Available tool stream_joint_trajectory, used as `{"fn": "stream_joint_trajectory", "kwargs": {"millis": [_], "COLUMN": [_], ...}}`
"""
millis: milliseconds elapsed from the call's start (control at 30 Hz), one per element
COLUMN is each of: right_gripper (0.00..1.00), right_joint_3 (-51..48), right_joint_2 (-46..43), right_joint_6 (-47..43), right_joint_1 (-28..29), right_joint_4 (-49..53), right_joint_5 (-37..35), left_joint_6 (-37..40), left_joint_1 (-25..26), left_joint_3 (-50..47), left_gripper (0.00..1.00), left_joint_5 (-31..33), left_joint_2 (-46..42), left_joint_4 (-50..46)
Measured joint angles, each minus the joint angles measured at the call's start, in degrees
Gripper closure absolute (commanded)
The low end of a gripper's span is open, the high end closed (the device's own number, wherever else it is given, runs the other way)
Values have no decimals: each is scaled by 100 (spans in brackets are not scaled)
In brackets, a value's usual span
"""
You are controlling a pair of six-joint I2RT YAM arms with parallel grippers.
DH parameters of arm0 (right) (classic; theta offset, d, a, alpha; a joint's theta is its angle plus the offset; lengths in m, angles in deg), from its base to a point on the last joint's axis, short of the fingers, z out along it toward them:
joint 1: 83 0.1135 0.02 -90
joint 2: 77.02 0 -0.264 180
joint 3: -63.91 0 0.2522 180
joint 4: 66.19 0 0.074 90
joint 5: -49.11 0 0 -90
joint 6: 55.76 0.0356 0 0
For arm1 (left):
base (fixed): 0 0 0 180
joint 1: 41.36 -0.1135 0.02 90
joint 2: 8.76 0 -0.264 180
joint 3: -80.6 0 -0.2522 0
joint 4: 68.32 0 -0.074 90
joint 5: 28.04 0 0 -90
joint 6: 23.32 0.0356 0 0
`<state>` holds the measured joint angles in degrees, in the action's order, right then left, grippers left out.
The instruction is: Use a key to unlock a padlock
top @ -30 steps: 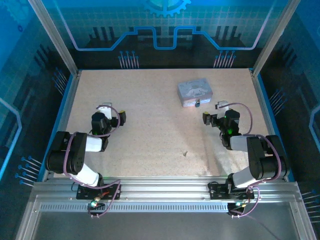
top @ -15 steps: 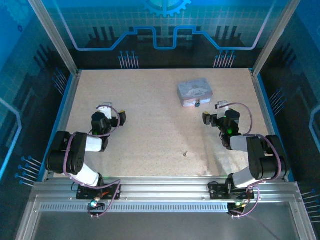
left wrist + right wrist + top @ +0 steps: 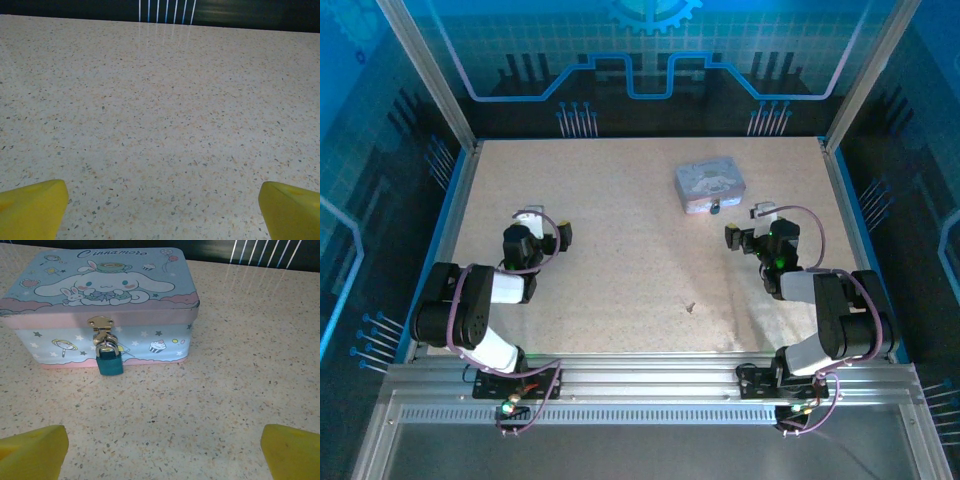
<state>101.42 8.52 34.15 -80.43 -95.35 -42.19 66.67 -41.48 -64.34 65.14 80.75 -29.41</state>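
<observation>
Unchanged: padlock (image 3: pixel 109 362) still hanging on tin box (image 3: pixel 150 302).

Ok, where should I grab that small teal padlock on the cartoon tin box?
Probably the teal padlock by its body, from the front, pinching its side edges: it hangs upright from the gold hasp against the pastel tin box front, leaving those edges exposed.

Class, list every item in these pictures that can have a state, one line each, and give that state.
tin box: lid down, hasp fastened.
padlock: shackle shut through the hasp.
key: lying loose on the table, untouched.
left end effector: open, empty, over bare table.
right end effector: open, empty, facing the padlock.
</observation>
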Motion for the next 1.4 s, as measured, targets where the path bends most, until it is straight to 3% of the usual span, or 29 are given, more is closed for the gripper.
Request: {"fn": "stream_joint_trajectory", "kwargs": {"millis": [500, 733, 1033, 1267, 1400], "right_gripper": [0, 0, 0, 0, 0], "right_joint_3": [0, 31, 575, 1318, 1921], "right_joint_2": [-46, -741, -1460, -1414, -1012], "right_joint_6": [4, 11, 326, 931, 1440], "right_joint_1": [0, 0, -2, -208, -520], "right_joint_4": [52, 634, 1849, 2721, 3067], "right_joint_5": [20, 7, 192, 929, 1397], "left_joint_6": [-2, -2, -496, -1526, -2020], "left_joint_1": [0, 0, 2, 42, 387], "left_joint_3": [-2, -7, 658, 1915, 2234], "left_gripper": [1, 1, 1, 1, 1], "left_joint_5": [46, 52, 149, -289, -507], "left_joint_2": [-2, -588, -1843, -1950, -1862], "left_joint_4": [13, -382, -2131, -3842, -4409]}}
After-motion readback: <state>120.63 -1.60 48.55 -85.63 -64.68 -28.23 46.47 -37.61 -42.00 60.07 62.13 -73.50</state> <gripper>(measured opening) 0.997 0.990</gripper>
